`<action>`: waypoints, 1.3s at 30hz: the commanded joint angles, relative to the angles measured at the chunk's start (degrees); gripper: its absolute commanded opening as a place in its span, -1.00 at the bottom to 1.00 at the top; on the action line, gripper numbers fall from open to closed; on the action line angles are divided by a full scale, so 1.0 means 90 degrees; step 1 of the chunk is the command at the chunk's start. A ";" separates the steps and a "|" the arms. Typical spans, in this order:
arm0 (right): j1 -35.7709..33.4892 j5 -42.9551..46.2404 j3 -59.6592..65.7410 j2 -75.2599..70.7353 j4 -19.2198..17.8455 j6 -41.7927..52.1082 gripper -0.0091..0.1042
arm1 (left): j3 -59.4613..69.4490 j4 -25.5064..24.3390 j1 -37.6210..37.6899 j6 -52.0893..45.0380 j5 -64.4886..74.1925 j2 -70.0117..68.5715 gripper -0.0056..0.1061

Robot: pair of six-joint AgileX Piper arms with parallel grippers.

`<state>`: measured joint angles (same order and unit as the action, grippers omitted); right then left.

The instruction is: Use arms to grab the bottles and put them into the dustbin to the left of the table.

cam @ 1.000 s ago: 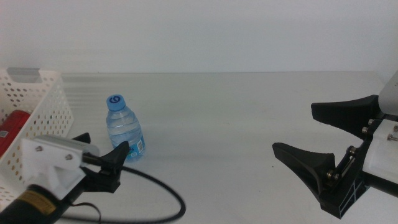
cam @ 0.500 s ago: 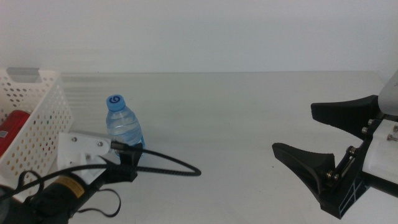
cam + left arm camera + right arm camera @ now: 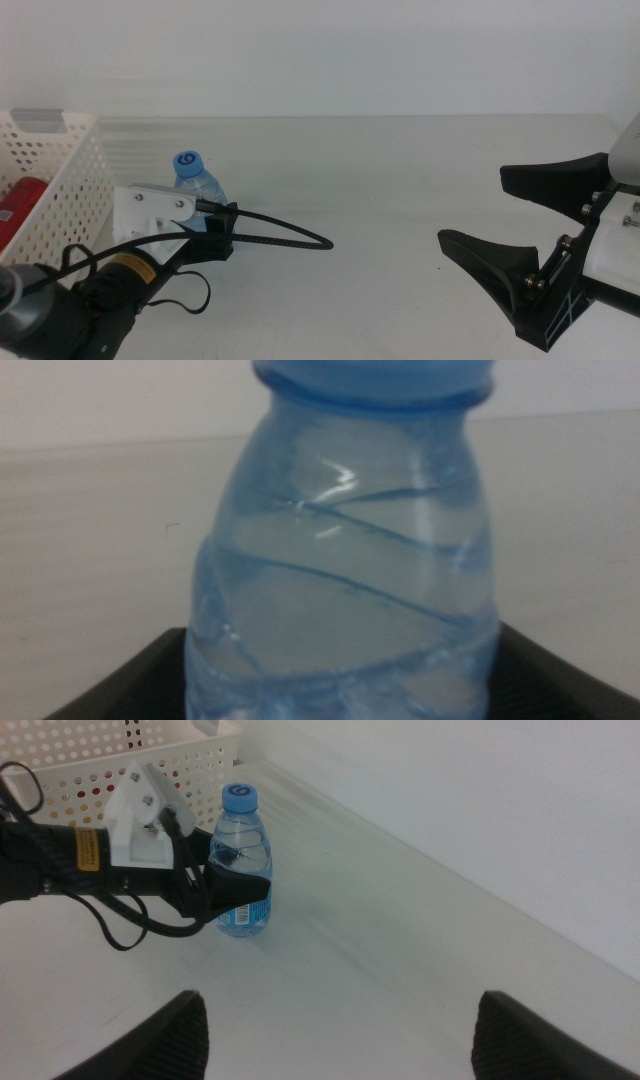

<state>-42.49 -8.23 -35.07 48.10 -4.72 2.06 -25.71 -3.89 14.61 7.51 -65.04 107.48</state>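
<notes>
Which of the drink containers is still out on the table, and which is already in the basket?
The clear water bottle with the blue cap stands on the table, the left gripper around it. The red can lies in the white basket.

Clear water bottle [image 3: 196,187], blue cap, upright beside white dustbin [image 3: 62,190], red can [image 3: 18,208] inside

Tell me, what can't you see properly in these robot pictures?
- Water bottle: middle view, lower body hidden behind the left gripper.
- Bottle cap: left wrist view, cut off by the edge.
- Red can: middle view, mostly hidden by the dustbin wall.
- Right gripper: waiting; arm cut off.
</notes>
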 commanded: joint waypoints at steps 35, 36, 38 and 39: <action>-0.0017 0.0429 -0.0180 -0.0063 -0.0081 0.0065 0.51 | -0.0034 -0.0746 0.0010 0.0745 0.3589 -0.3985 -0.78; -0.0017 0.0429 -0.0180 -0.0063 -0.0081 0.0065 0.51 | -0.0126 -0.0773 0.0010 0.0821 0.3968 -0.4215 -0.78; -0.0017 0.0429 -0.0180 -0.0063 -0.0081 0.0065 0.51 | -0.0347 -0.0910 0.0010 0.0903 0.4813 -0.4644 -0.78; -0.0017 0.0429 -0.0180 -0.0063 -0.0081 0.0065 0.51 | -0.0456 -0.0972 0.0010 0.0903 0.5185 -0.4799 -0.78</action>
<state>-42.53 -8.23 -35.07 48.10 -4.72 2.06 -26.55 -12.40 14.61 14.38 -17.02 68.36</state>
